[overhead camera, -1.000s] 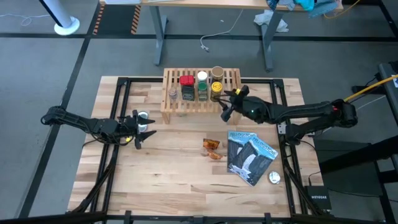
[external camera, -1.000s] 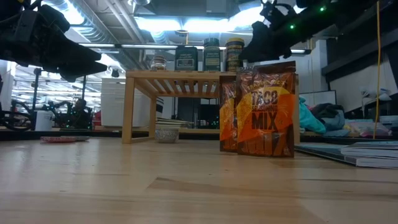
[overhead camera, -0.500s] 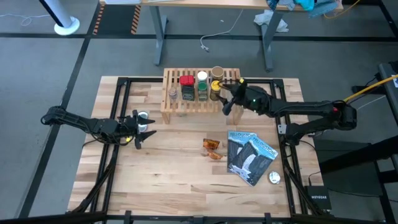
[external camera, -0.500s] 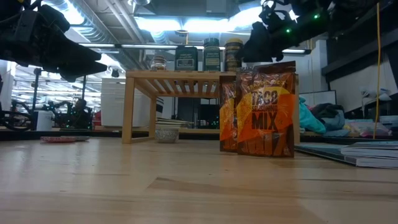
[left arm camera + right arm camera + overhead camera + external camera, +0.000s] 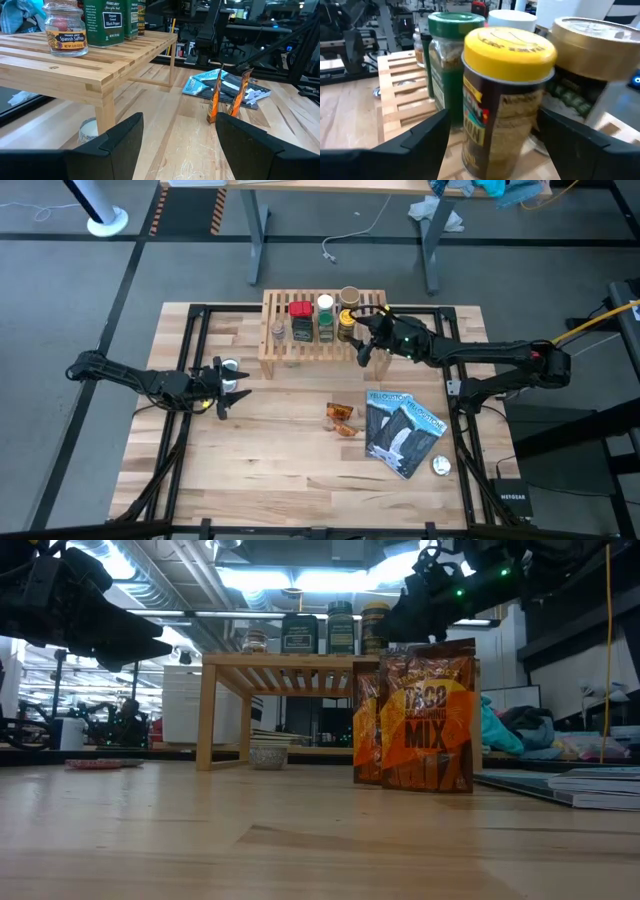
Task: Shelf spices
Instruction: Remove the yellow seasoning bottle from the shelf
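**Operator:** Wood type and free room on the bench (image 5: pixel 290 470)?

**Technician:** Butcher-block planks with a black frame along both side edges. The front half is open; two orange crinkly packets (image 5: pixel 420 715) stand upright near the centre, with two glossy blue-and-black magazines (image 5: pixel 402 430) lying flat just beside them toward the right edge. One flat silver disc (image 5: pixel 441 465) lies near the front right corner.

**Operator:** Shelf location?

**Technician:** The shelf (image 5: pixel 300 348), a low slatted rack of light wood on short legs, sits at the far edge of the bench. Its left slats hold a small saffron jar. The other jars cluster on its middle and right: a red-capped jar (image 5: pixel 300 311), white, green and tan caps, and a yellow-capped jar (image 5: pixel 506 100) with a smooth plastic lid.

**Operator:** Tool states?

**Technician:** The right tool (image 5: pixel 368 340) is at the shelf's right end, fingers spread on either side of the yellow-capped jar, not touching it. The left tool (image 5: pixel 232 388) hovers over open bench to the left of the shelf, fingers spread, holding nothing.

**Operator:** Anything obscured?

**Technician:** A small round object (image 5: pixel 90 131) under the shelf is partly hidden by a leg. The jar labels behind the yellow cap are blurred.
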